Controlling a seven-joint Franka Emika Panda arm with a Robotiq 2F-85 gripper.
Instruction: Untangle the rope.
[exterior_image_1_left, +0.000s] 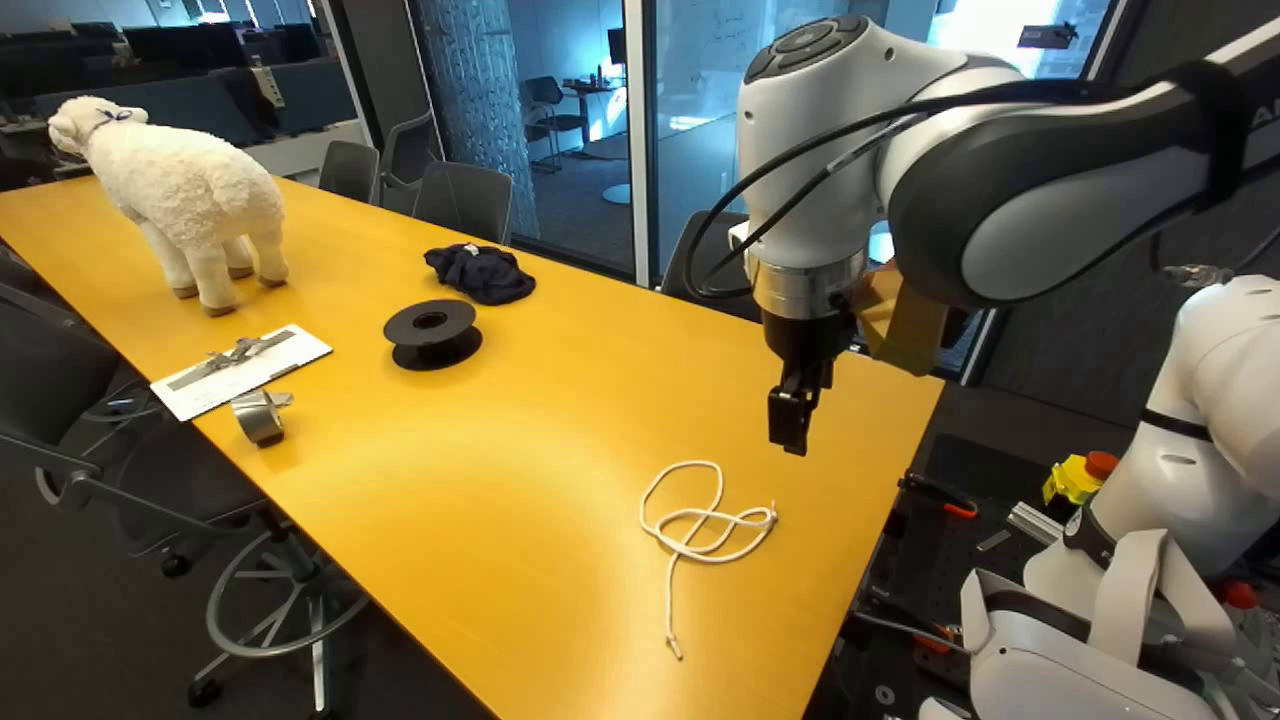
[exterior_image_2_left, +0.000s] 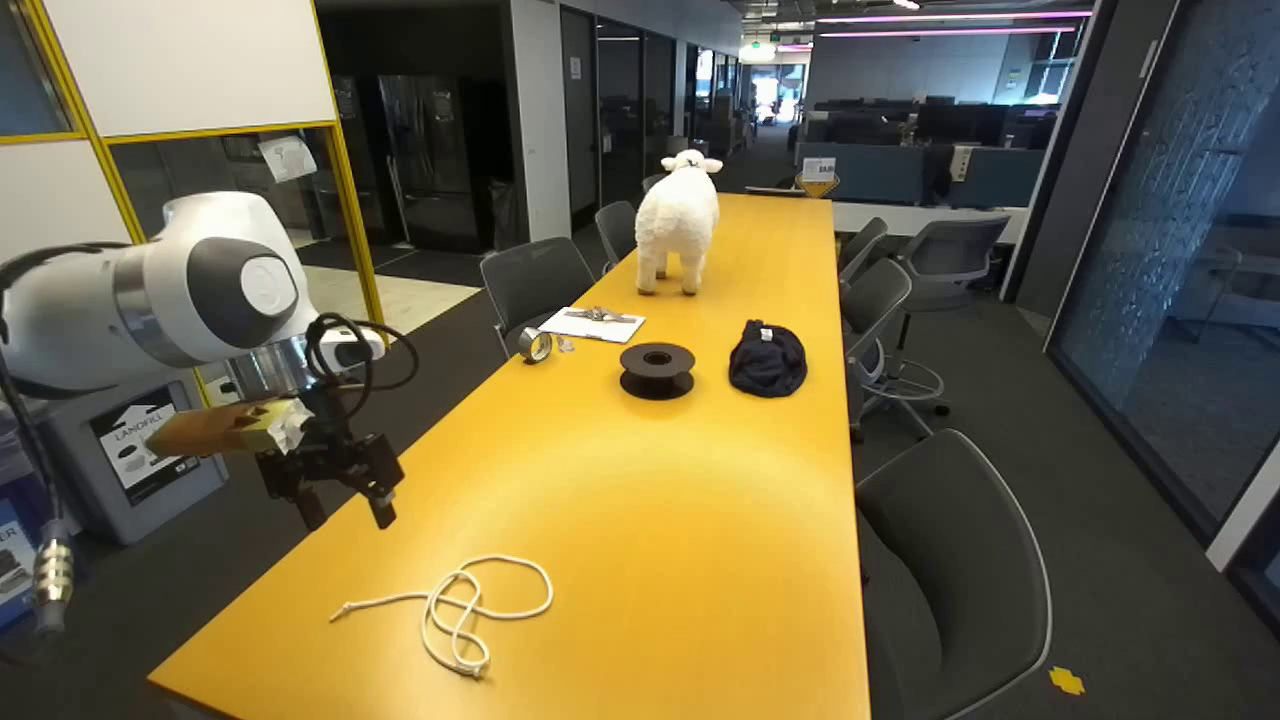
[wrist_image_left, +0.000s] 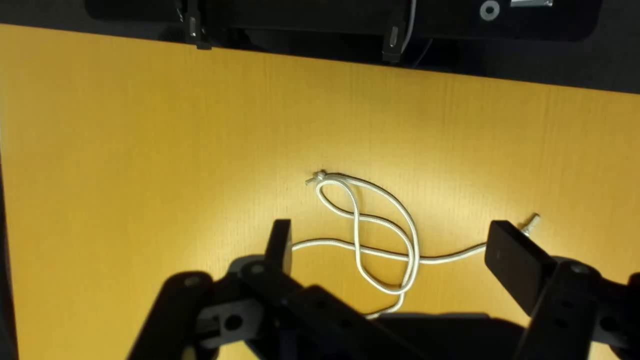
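The white rope lies on the yellow table in both exterior views. It has a large loop, a smaller twisted loop and several crossings. In the wrist view the rope has one knotted end at the upper left of the tangle, and the other knotted end shows beside the right finger. Part of it is hidden behind the left finger and gripper body. My gripper is wide open and empty. It hovers above the table, apart from the rope, as the exterior views show.
A black spool, a dark cap, a tape roll, a clipboard and a toy sheep stand farther along the table. The table edge by the robot base is close to the rope. Chairs line the sides.
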